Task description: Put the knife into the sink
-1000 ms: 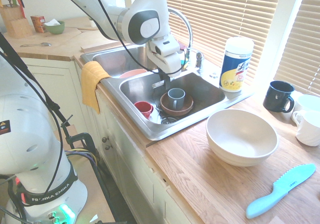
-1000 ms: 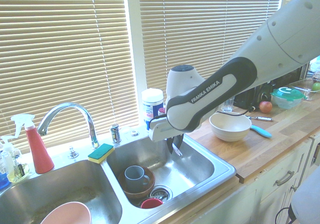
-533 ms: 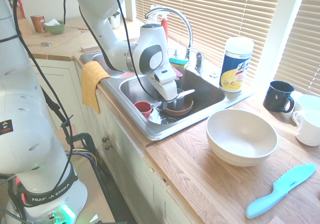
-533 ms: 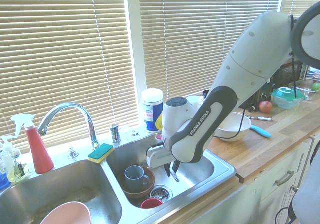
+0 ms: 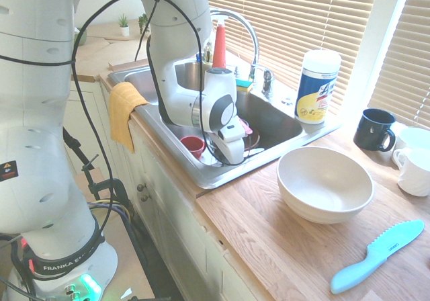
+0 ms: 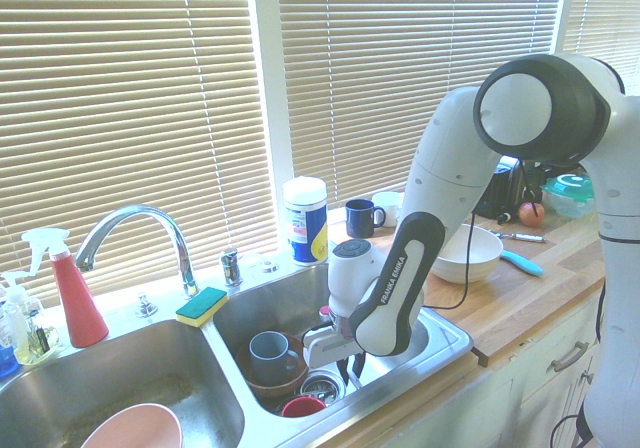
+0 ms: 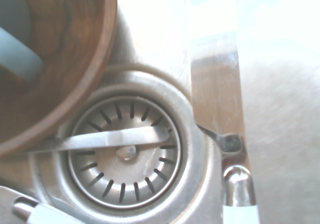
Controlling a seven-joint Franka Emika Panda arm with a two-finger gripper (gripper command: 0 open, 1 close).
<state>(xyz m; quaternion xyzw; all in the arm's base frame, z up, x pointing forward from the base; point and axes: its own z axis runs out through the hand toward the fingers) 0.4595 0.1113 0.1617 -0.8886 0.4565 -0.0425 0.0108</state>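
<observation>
Low inside the sink (image 6: 408, 354), claw (image 6: 350, 370) open, knife (image 7: 217, 79) let go. Handle near the claw, blade extending away from it. From the wrist, knife appears just beside the drain strainer (image 7: 145, 176); contact with basin floor unclear.

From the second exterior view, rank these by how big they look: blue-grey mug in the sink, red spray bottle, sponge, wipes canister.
Red spray bottle
Wipes canister
Blue-grey mug
Sponge
</observation>
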